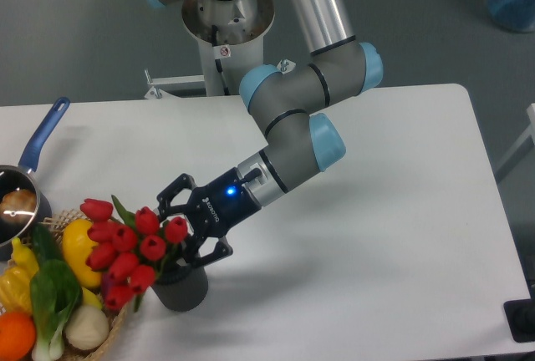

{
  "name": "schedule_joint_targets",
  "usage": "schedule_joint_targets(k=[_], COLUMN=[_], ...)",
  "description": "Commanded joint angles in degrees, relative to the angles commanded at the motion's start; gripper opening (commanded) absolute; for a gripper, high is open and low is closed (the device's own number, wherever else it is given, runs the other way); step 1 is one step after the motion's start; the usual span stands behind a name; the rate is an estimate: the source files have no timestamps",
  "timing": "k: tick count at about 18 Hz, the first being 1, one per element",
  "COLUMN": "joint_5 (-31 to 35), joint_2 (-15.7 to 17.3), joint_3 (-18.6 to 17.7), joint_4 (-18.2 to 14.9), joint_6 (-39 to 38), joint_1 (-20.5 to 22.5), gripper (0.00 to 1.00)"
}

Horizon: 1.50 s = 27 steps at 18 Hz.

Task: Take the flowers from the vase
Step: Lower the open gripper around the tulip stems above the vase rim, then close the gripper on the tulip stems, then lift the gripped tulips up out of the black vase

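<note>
The flowers (125, 248), a bunch of red tulips with green leaves, stand in the vase (180, 287), a short dark cylinder near the table's front left. The buds lean left over the basket. My gripper (184, 229) reaches in from the right at the level of the buds, just above the vase's mouth. Its jaws are spread, one finger (171, 191) above and behind the bunch, the other (211, 252) in front and below. The fingertips are partly hidden by the buds. I cannot see the stems at the vase's mouth.
A wicker basket (117, 321) with a lemon (71, 248), an orange, leafy greens and a white bulb sits just left of the vase. A saucepan (15, 204) with a blue handle (43, 137) stands at the left edge. The table (376, 236) is white.
</note>
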Motion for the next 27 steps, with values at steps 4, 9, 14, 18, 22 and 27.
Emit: schedule_joint_targets(k=[4,9,14,18,22,27], joint_5=[-0.18,-0.18,-0.27,-3.33,-5.19,-6.33], joint_2=[0.44,0.62,1.05,3.08,5.1,5.8], joint_3=[0.0,0.09,0.09,0.61,2.63,4.66], joint_4=[0.0,0.0,0.0,0.0,0.0,0.0], joint_6=[0.0,-0.09,-2.37,-5.62,-10.01,-13.0], joint_1=[0.26,0.35,0.35,0.35,0.18,0.35], gripper=[0.0,0.0,0.0,0.0,0.0,0.0])
